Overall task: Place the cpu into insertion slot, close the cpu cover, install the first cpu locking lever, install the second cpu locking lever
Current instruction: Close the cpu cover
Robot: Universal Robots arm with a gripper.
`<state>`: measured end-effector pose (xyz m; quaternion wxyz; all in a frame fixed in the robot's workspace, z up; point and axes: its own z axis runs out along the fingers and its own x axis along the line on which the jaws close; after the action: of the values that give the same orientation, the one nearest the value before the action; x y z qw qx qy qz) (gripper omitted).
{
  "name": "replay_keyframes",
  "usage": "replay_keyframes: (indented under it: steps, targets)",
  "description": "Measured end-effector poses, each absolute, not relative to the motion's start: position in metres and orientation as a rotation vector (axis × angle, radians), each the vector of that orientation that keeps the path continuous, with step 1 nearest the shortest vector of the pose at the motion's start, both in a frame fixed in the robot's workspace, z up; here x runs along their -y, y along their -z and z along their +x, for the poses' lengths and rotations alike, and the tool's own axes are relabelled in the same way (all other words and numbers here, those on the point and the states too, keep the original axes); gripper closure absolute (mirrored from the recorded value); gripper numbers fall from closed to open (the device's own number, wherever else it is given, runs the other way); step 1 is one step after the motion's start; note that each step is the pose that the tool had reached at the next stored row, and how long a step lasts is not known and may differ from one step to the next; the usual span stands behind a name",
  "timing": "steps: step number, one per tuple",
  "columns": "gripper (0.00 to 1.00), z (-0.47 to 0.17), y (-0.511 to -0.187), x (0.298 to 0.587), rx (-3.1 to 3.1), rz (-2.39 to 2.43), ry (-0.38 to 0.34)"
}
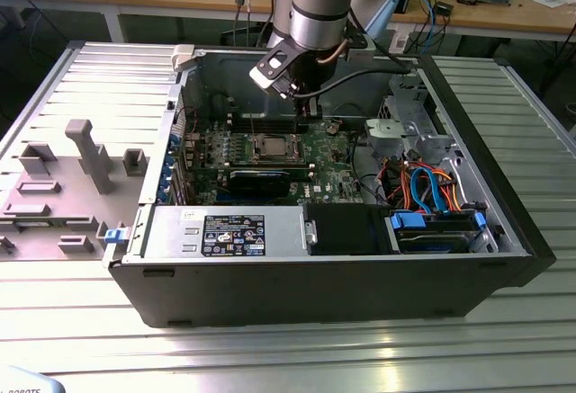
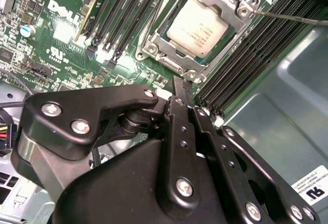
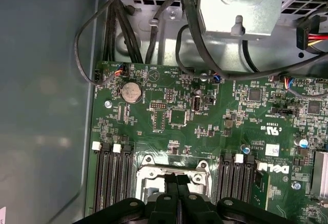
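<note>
The cpu lies in the insertion slot, its dull silver top showing through the window of the cpu cover, which is folded down over it. A thin locking lever sticks out from the socket's corner over the memory slots. My gripper is shut with nothing between its fingers, and its tip hovers just off the socket's edge. In the first wrist view the shut gripper hangs over the silver socket rim. In the exterior view the gripper is just behind the cpu.
Black memory slots flank the socket on both sides. Cables and a metal drive cage sit past the board's edge. The case's grey wall is close by. A power supply and blue cables fill the case's front.
</note>
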<state>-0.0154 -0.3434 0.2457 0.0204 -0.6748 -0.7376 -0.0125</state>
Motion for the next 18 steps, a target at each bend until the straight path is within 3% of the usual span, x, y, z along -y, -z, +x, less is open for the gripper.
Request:
replay_keyframes:
  steps: [18]
  targets:
    - [0.89, -0.054, -0.228, 0.343, 2.298, -2.082, 0.038]
